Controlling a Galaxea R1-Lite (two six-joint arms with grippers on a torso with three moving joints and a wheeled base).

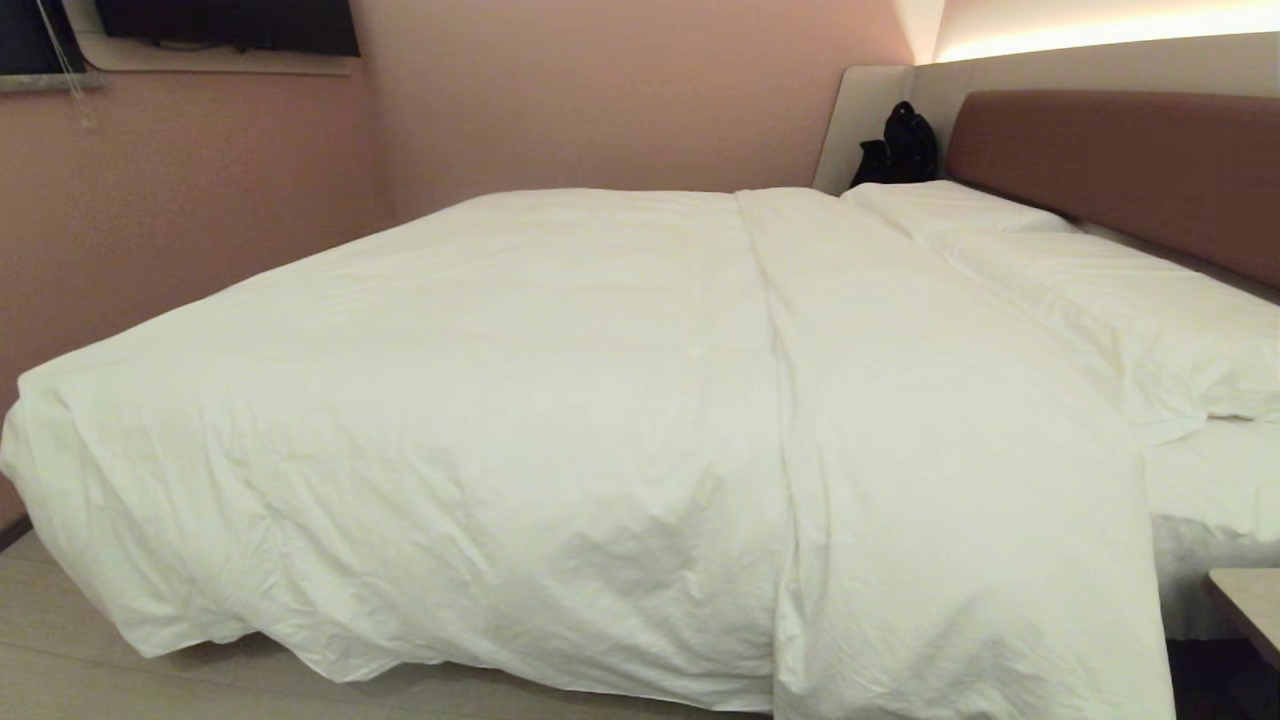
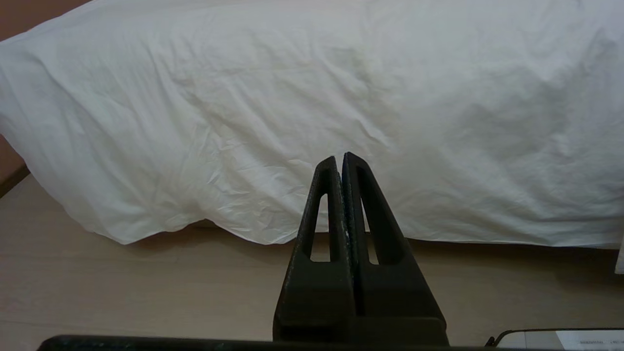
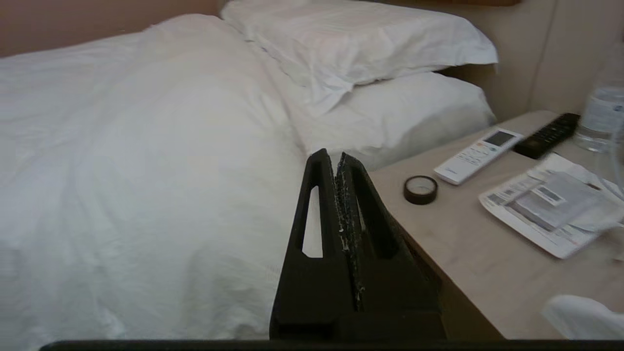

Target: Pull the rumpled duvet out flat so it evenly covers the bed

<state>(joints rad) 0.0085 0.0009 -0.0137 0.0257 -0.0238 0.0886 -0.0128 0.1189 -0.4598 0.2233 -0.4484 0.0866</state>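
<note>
Hanging clear of duvet (image 2: 312, 97) — left gripper (image 2: 340, 157), jaws closed, empty.

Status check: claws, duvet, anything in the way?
Left claw shut, empty, short of the duvet overhang. Right claw shut, empty, beside the nightstand. Duvet spread across the bed, draping low this side. Nothing in the way.

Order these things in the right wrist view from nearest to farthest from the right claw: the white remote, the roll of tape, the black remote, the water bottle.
From the shut right claw:
1. Roll of tape, on the bedside table just beside the claw tips.
2. White remote, further along the table, toward the pillows.
3. Black remote, lying just beyond the white one.
4. Water bottle, at the table's far end by the wall.
</note>
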